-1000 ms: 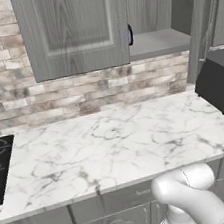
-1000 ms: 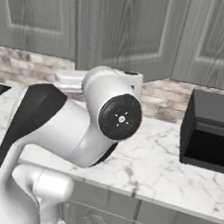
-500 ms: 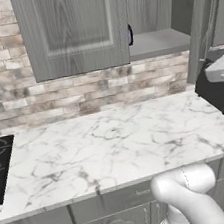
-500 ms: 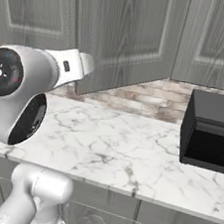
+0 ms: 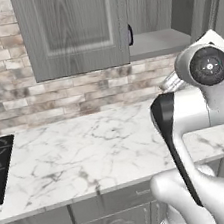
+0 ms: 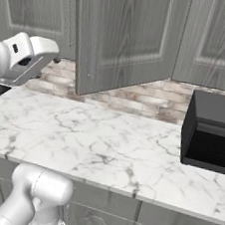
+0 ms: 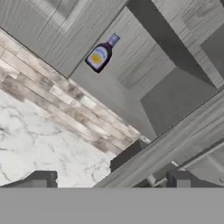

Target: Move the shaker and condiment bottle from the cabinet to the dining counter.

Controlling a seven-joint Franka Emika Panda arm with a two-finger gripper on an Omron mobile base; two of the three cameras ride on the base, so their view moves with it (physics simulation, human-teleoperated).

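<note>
Marble worktop (image 5: 89,152) under brick wall (image 5: 56,94); we see condiment bottle (image 7: 101,54) on cabinet (image 5: 160,42) shelf, gripper (image 7: 109,181) spread wide, empty.

No words, brands or numbers can be read anywhere; the condiment bottle (image 7: 101,54) on the cabinet (image 7: 144,65) shelf carries a yellowish label — too small and blurred to show any lettering.
</note>
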